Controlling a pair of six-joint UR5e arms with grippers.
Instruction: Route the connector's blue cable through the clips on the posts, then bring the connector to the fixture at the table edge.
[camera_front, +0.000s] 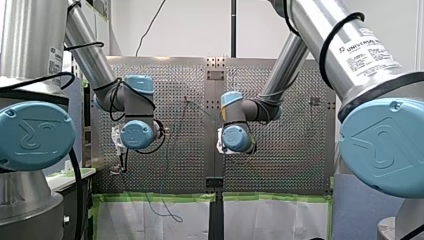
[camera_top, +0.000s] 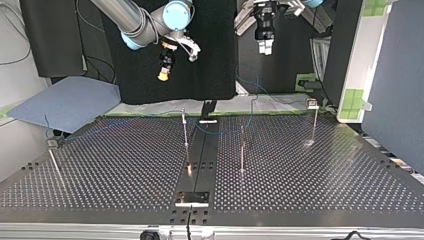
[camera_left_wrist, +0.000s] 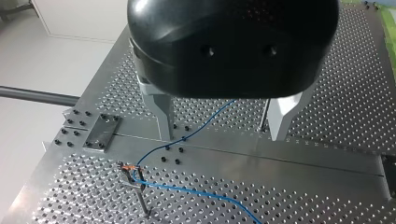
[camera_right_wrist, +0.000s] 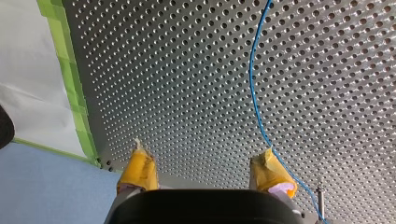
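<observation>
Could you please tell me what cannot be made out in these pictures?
Connector: shown in no view; in the left wrist view the blue cable vanishes behind the black housing of my left gripper.
Clips on the posts: too small in the top view to tell whether the cable sits in them.
My right gripper: in the front view, mostly hidden behind its wrist joint.

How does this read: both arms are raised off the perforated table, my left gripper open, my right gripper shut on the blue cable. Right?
The right wrist view shows my right gripper open, its yellow pads apart with nothing between them; the blue cable runs over the perforated table. The rest holds: my left gripper is open.
</observation>
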